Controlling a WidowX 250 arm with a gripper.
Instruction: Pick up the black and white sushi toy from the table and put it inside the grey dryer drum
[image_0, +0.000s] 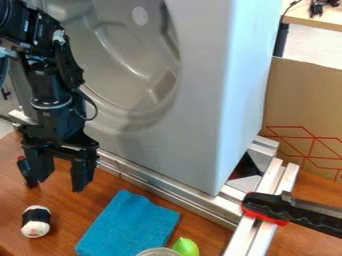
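Here, one gripper (55, 187), jaws apart, one sushi roll (36, 221) nearby, one blue cloth (130, 226)

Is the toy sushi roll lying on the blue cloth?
No, the sushi roll sits on the wooden table, apart from the blue cloth.

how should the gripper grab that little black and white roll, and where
Best bet: take the roll by its black middle band, coming straight down from above. It appears to lie with its white ends towards and away from the camera, so the open gripper should close across it from the picture's left and right. The nearby blue cloth leaves a gap beside it.
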